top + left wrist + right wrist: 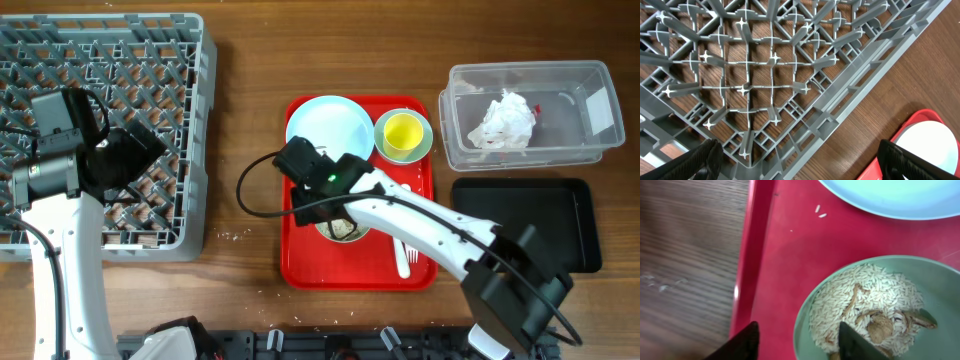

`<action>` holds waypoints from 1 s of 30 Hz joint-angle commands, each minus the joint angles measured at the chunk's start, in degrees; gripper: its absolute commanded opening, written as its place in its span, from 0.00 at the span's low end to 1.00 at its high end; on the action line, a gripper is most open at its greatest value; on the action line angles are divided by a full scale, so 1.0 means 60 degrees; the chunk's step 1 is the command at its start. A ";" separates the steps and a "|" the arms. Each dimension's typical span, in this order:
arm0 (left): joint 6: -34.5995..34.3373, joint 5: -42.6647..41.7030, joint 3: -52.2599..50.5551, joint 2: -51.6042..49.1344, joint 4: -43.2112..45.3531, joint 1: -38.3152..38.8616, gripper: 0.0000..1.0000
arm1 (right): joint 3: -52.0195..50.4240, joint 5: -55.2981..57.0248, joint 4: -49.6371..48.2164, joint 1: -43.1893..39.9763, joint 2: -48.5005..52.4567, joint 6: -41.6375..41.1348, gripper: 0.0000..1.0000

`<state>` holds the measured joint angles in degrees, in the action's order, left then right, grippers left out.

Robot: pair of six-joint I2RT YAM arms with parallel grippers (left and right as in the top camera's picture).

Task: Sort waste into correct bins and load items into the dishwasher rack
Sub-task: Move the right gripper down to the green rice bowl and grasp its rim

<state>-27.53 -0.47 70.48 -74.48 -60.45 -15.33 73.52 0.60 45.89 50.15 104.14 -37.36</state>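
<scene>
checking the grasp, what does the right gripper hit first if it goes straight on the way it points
Probably the rim of the green bowl, straddled by the right gripper: one finger heads into the rice, the other onto the red tray. Depth is unclear.

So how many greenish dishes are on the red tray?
2: a bowl under the yellow cup, a rice bowl beneath the right arm. More may be hidden.
</scene>
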 commanded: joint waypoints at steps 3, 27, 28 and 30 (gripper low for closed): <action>0.0015 0.0015 0.0106 -0.0055 -0.0007 -0.0055 1.00 | -0.0025 0.1002 -0.0026 0.0557 0.0364 -0.0095 0.45; 0.0015 0.0015 0.0106 -0.0055 -0.0007 -0.0055 1.00 | -0.0025 0.2477 0.0219 0.1534 0.1366 -0.0583 0.40; 0.0015 0.0015 0.0106 -0.0055 -0.0007 -0.0055 1.00 | -0.0025 0.2477 0.0233 0.1534 0.1366 -0.0586 0.39; 0.0015 0.0015 0.0106 -0.0055 -0.0007 -0.0055 1.00 | -0.0022 0.2477 0.0288 0.1534 0.1362 -0.0528 0.33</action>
<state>-27.51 -0.47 70.48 -74.48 -60.47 -15.33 73.52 13.61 47.24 59.18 110.69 -39.90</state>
